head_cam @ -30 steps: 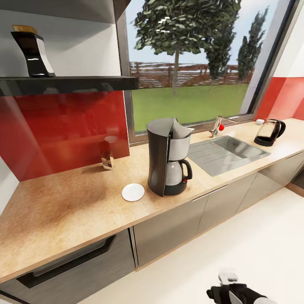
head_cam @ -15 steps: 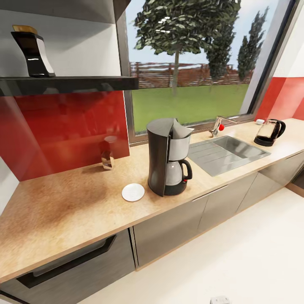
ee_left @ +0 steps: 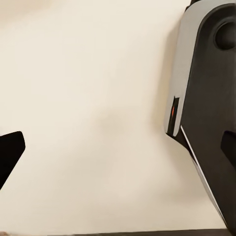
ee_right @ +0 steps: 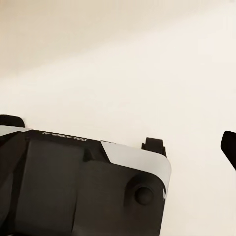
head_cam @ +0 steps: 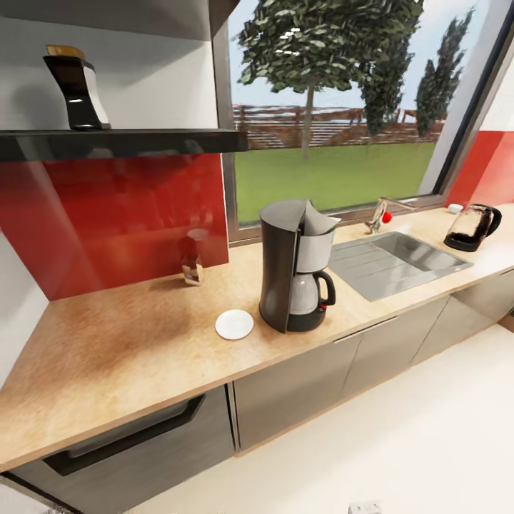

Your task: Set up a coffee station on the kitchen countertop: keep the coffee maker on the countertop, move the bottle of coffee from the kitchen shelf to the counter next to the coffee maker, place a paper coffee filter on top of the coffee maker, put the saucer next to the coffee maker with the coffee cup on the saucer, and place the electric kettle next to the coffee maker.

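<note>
Kitchen countertop (head_cam: 128,350), tan and speckled, carried the coffee maker (head_cam: 294,265) upright, with the saucer (head_cam: 234,324) lying flat just beside its base. A small glass (head_cam: 193,257) stood near the red backsplash; the electric kettle (head_cam: 473,228) stood well apart beyond the sink (head_cam: 400,263). The kitchen shelf (head_cam: 121,140) bore the bottle of coffee (head_cam: 76,89).

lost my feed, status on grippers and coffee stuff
Grippers: state unclear, wrist cams face floor. Bottle of coffee on kitchen shelf. Saucer beside coffee maker. Electric kettle beyond sink.

A black-and-grey robot base (ee_right: 83,189) sits over pale cream floor (ee_right: 118,73), one dark fingertip at the edge
</note>
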You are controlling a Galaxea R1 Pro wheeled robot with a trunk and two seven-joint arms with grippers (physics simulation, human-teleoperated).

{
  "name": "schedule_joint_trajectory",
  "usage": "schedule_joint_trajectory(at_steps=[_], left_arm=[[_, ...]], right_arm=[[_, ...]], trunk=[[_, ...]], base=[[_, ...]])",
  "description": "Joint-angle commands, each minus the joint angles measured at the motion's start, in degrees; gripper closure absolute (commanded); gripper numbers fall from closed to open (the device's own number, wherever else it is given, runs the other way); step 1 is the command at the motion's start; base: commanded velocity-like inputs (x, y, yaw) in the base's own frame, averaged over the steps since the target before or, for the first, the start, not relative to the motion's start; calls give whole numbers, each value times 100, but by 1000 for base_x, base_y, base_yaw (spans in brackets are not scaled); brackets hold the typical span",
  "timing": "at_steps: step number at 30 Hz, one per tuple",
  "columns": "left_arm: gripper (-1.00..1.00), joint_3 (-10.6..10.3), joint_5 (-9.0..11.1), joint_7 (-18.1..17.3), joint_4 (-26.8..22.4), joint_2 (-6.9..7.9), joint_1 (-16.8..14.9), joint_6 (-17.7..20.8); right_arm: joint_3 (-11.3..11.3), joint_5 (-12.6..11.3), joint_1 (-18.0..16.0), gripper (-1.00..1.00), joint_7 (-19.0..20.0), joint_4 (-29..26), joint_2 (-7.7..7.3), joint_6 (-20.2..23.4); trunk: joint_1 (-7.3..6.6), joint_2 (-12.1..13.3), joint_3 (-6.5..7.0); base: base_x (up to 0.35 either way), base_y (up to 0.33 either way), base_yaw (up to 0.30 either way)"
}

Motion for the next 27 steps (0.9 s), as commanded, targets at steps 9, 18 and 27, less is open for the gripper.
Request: schedule_joint_trajectory(at_steps=[9, 18, 27], left_arm=[[-100, 50, -55, 16, 18, -2, -7, -17], [-100, 51, -55, 16, 21, -3, -7, -7], [-100, 55, -9, 182, 110, -3, -7, -7]], right_arm=[[42, -30, -2, -100, 14, -11, -10, 11], [49, 2, 60, -100, -729, 2, -199, 73], [58, 242, 342, -100, -1037, 11, -249, 69]], trunk=[[3, -11, -11], [3, -11, -21], [3, -11, -50]], base=[[0, 0, 275], [0, -205, 279], [0, -271, 276]])
